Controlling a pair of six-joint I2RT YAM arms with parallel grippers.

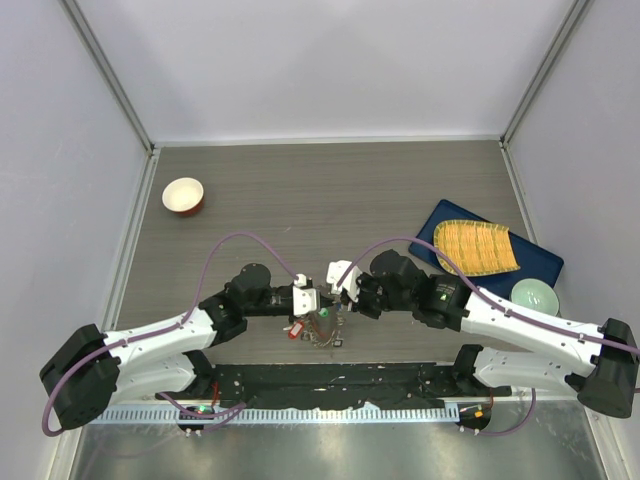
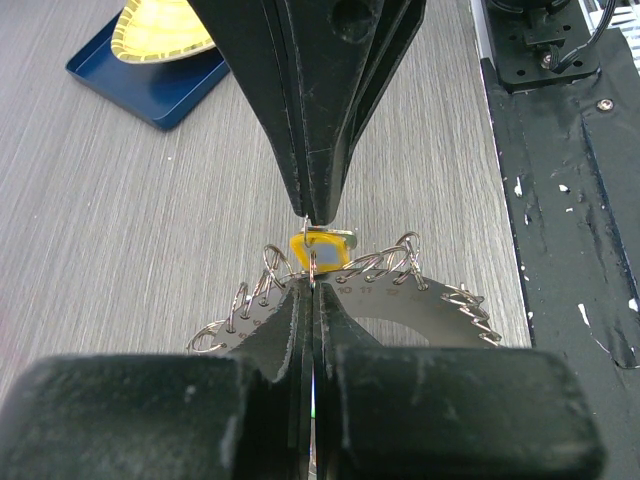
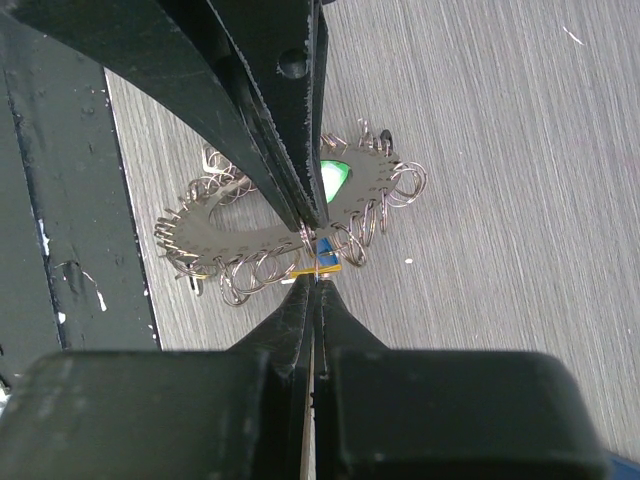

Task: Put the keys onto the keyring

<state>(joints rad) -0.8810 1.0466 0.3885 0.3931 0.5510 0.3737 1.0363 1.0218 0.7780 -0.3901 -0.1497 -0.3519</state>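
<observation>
L hand (image 2: 312, 287), R hand (image 3: 318, 282) tight together at keyring (image 3: 222, 226); grey wood-grain tbl (image 1: 330, 190), white walls (image 1: 320, 70)

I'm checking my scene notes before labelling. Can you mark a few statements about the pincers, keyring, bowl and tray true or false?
1. The left pincer and the right pincer are both shut. True.
2. The keyring lies inside the red-and-white bowl. False: it is between the two pincers, well away from the bowl.
3. A yellow tag shows at the keyring's rim. True.
4. The blue tray is on the left arm's side. False: it is on the right arm's side.
</observation>
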